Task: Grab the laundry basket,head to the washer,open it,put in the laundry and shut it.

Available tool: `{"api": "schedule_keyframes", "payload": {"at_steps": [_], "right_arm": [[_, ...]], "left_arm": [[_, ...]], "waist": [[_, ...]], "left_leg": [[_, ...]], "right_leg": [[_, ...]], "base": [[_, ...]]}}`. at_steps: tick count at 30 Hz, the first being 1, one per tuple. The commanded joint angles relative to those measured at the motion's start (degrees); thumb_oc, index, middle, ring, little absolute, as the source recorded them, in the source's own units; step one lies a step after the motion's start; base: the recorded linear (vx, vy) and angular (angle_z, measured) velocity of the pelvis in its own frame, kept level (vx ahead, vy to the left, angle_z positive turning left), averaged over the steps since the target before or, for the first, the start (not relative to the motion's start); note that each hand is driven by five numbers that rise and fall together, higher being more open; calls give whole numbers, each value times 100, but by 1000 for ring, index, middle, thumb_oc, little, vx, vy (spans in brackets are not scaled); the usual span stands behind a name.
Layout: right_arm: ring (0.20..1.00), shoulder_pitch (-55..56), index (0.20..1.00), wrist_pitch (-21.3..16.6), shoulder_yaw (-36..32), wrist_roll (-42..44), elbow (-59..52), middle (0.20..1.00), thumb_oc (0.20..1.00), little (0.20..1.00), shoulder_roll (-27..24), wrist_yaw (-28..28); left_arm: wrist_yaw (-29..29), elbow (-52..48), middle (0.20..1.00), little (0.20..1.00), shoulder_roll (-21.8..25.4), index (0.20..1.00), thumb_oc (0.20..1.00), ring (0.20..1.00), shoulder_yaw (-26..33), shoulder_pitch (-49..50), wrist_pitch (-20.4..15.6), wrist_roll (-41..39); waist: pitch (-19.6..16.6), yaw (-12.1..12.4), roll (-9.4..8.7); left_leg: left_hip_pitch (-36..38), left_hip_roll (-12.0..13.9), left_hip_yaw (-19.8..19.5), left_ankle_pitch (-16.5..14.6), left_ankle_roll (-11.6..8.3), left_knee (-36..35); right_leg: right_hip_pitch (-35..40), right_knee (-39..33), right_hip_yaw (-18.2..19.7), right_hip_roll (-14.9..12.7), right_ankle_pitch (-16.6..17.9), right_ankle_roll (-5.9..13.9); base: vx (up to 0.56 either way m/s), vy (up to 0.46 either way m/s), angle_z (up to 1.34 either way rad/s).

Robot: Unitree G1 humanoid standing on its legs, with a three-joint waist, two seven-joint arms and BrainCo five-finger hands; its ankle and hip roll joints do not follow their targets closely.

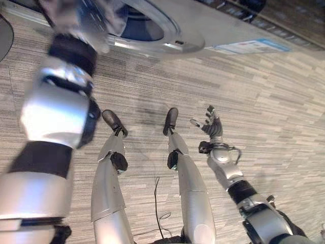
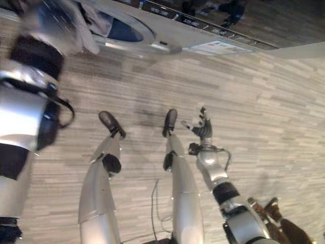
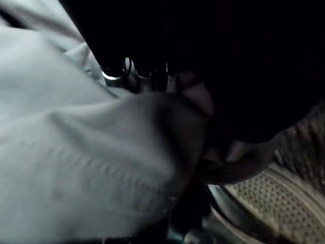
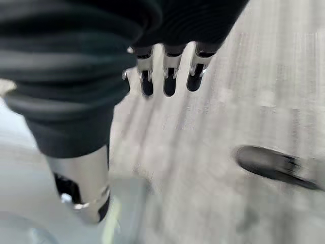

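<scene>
Already the washer (image 1: 167,30) stands open at its round port, so loading is underway and shutting is still to come. Pale grey laundry (image 3: 76,152) hangs at the port, bunched against the left hand (image 3: 152,76), which grips it. Right hand (image 1: 212,124) hangs slack-fingered and empty over the floor.

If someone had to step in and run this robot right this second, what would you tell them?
Left hand: raised at the washer, whose round opening shows uncovered; pale grey laundry is draped around the hand. Its fingers grip the cloth.
Right hand: low over the wood-look floor, fingers relaxed, holding nothing.
Done: the robot stands at the washer and the laundry is at its opening.
Left: push the cloth fully into the drum, pull the left hand out, then shut the washer.
</scene>
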Motion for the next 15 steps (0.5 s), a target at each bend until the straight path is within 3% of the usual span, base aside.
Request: {"api": "schedule_keyframes", "payload": {"at_steps": [1, 4, 6, 7, 8, 9, 10, 11, 12, 14, 15], "right_arm": [[1000, 793, 1000, -88, -494, 268, -385, 1000, 1000, 1000, -513, 51], [1000, 1075, 1000, -88, -770, 352, -683, 1000, 1000, 1000, -719, 72], [1000, 1618, 1000, -196, -1062, 419, -1188, 1000, 1000, 1000, -932, 100], [1000, 1653, 1000, -183, -1086, 411, -1234, 1000, 1000, 1000, -927, 100], [1000, 2228, 1000, -269, -1266, 352, -1489, 1000, 1000, 1000, -1025, 186], [1000, 2247, 1000, -266, -1273, 351, -1498, 1000, 1000, 1000, -1029, 187], [1000, 2680, 1000, -252, -1492, 468, -1534, 1000, 1000, 1000, -1060, 318], [1000, 2742, 1000, -242, -1515, 475, -1565, 1000, 1000, 1000, -1062, 332], [1000, 3044, 1000, -219, -1668, 642, -1567, 1000, 1000, 1000, -1095, 463], [1000, 3123, 1000, -95, -1729, 749, -1377, 1000, 1000, 1000, -1133, 637], [1000, 3119, 1000, -95, -1731, 753, -1372, 1000, 1000, 1000, -1132, 644]], "left_arm": [[-543, -234, 200, 200, 275, 200, 200, 200, -261, -303, 31, 81], [-492, -276, 200, 200, 533, 200, 200, 200, -525, -752, -10, 7], [101, -1406, 200, 200, 660, 200, 200, 200, -607, -1409, -922, -312], [180, -1494, 200, 200, 648, 200, 200, 200, -600, -1358, -946, -281], [685, -2681, 200, 200, 570, 200, 200, 200, -595, -1186, -1341, 257], [717, -2715, 200, 200, 562, 200, 200, 200, -580, -1155, -1334, 284], [492, -3264, 329, 329, 455, 329, 329, 329, -701, -886, -1431, 154], [517, -3323, 1000, 1000, 441, 1000, 1000, 1000, -675, -818, -1424, 176], [106, -3484, 1000, 1000, 440, 1000, 1000, 1000, -951, -477, -1165, 182], [-262, -2898, 1000, 1000, 535, 1000, 1000, 1000, -1260, -298, -602, 268], [-291, -2869, 1000, 1000, 533, 1000, 1000, 1000, -1264, -319, -596, 254]], "waist": [[-573, -91, 455], [-521, -47, 553], [-419, -104, 587], [-425, -90, 584], [-442, -139, 571], [-463, -132, 576], [-458, -208, 565], [-507, -193, 575], [-484, -188, 613], [-505, -100, 724], [-508, -102, 723]], "left_leg": [[46, -35, -499, -420, -695, -532], [18, -21, -414, -435, -689, -485], [-74, -35, -373, -486, -705, -416], [-89, -31, -359, -476, -691, -411], [-226, -18, -361, -526, -655, -265], [-239, -17, -359, -525, -653, -263], [-309, 2, -386, -580, -627, -108], [-346, 8, -378, -577, -613, -88], [-371, -5, -455, -598, -592, 3], [-369, -32, -480, -561, -578, -49], [-376, -34, -473, -544, -567, -59]], "right_leg": [[322, 1223, -144, -217, -1702, -4], [254, 1185, -66, -214, -1690, 4], [148, 1207, 12, -199, -1682, 43], [129, 1214, 11, -202, -1674, 38], [-129, 1419, 80, -181, -1680, 35], [-145, 1425, 83, -182, -1681, 34], [-285, 1620, 111, -184, -1750, -11], [-324, 1644, 108, -190, -1759, -25], [-431, 1878, 145, -179, -1848, -77], [-538, 2013, 159, -209, -1936, -132], [-550, 2014, 152, -213, -1932, -143]], "base": [[35, 36, -9], [44, 69, -8], [36, 29, -5], [20, 30, -3], [0, 0, 0], [46, -17, 6], [25, -23, 7], [45, -44, 6], [0, 0, 0], [23, -12, -4], [0, 0, 0]]}}
